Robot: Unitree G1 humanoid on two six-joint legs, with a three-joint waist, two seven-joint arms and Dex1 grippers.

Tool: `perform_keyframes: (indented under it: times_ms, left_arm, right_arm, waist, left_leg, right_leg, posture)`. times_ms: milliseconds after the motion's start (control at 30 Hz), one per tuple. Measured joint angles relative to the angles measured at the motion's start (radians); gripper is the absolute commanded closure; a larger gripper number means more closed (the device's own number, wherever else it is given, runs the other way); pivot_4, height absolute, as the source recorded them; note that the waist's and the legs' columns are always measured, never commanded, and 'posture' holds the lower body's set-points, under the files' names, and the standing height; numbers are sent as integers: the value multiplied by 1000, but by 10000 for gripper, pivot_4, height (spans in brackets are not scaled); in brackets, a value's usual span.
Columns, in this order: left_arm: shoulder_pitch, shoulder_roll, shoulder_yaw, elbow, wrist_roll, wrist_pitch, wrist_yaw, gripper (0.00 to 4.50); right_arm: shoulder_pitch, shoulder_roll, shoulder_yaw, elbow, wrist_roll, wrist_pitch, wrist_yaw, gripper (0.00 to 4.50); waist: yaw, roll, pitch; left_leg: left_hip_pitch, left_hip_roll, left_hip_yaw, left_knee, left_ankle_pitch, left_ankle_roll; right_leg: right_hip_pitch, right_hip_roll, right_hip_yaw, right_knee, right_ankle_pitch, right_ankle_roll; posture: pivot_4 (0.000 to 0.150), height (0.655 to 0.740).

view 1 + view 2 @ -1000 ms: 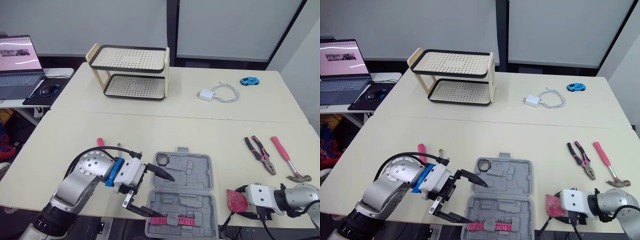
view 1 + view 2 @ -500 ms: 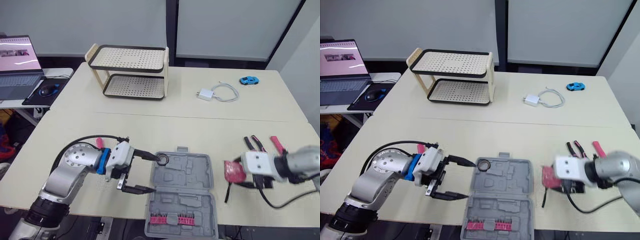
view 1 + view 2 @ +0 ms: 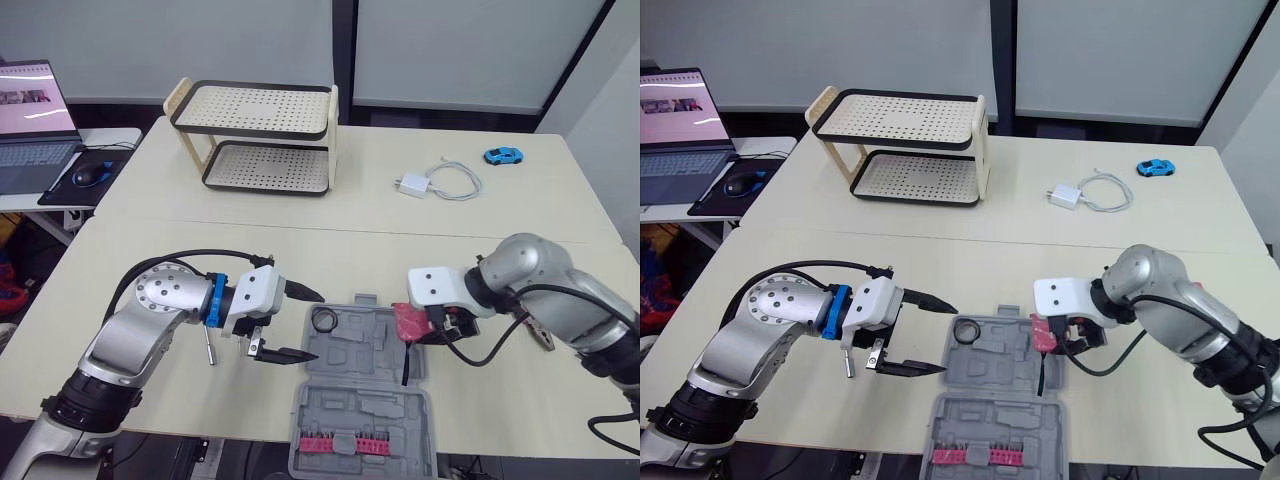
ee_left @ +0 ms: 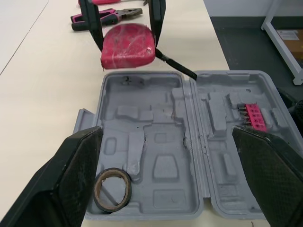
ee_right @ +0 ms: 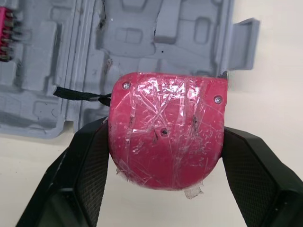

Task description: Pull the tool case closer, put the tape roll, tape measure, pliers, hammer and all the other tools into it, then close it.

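Note:
The grey tool case [image 3: 365, 390] lies open near the front edge of the table. The tape roll [image 3: 323, 320] sits in its far left corner and a row of pink bits [image 3: 345, 443] in the near half. My right gripper [image 3: 425, 325] is shut on the pink tape measure [image 5: 165, 135], holding it just above the case's far right edge with its black strap [image 3: 405, 365] hanging down. My left gripper [image 3: 318, 326] stands open at the case's left side, holding nothing. The pliers [image 4: 106, 15] lie behind the right arm. A screwdriver shaft [image 3: 208, 345] shows beside the left wrist.
A two-tier perforated rack [image 3: 255, 140] stands at the back left. A white charger with cable [image 3: 435, 183] and a blue toy car [image 3: 502, 155] lie at the back right. A laptop [image 3: 30, 100] sits on a side table to the left.
My right arm has carried the tape measure from the front right of the table leftwards to the case's edge. My left gripper has drawn back from over the case, still open.

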Motion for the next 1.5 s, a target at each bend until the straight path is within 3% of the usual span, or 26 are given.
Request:
perform_keyframes:
  times_ms: [433, 1200, 1233, 1300, 1500]
  left_arm:
    - [-38, -17, -33, -40, 19, 47, 20, 0]
    - [1, -25, -50, -37, 35, 17, 16, 0]
    - [2, -25, -50, -37, 36, 16, 16, 0]
    - [6, -25, -50, -37, 36, 14, 16, 0]
    - [45, -22, -50, -34, 35, -16, 7, 0]
  right_arm:
    - [26, 93, 63, 93, -106, -17, -64, 13133]
    - [51, 137, 64, 120, -175, -18, -88, 13133]
    - [51, 138, 63, 120, -176, -19, -89, 5925]
    - [54, 142, 62, 120, -176, -22, -96, 653]
    - [53, 127, 3, 35, -125, 29, -60, 211]
  waist:
    - [-1, 0, 0]
    - [-4, 0, 0]
    - [-4, 0, 0]
    - [-4, 0, 0]
    - [-6, 0, 0]
  left_leg:
    - [1, 0, 0, 1, 0, 0]
    - [1, 0, 0, 1, 1, 0]
    - [1, 0, 0, 1, 1, 0]
    - [1, 0, 0, 1, 1, 0]
    - [1, 0, -1, 1, 1, 0]
  right_leg:
    - [0, 0, 0, 2, 0, 0]
    - [0, 0, 0, 2, 0, 0]
    - [0, 0, 0, 2, 0, 0]
    - [1, 0, 0, 2, 0, 0]
    - [0, 0, 0, 2, 0, 0]
  posture:
    - [1500, 7350]
    - [1500, 7350]
    - [1500, 7350]
    - [1500, 7350]
    - [1500, 7350]
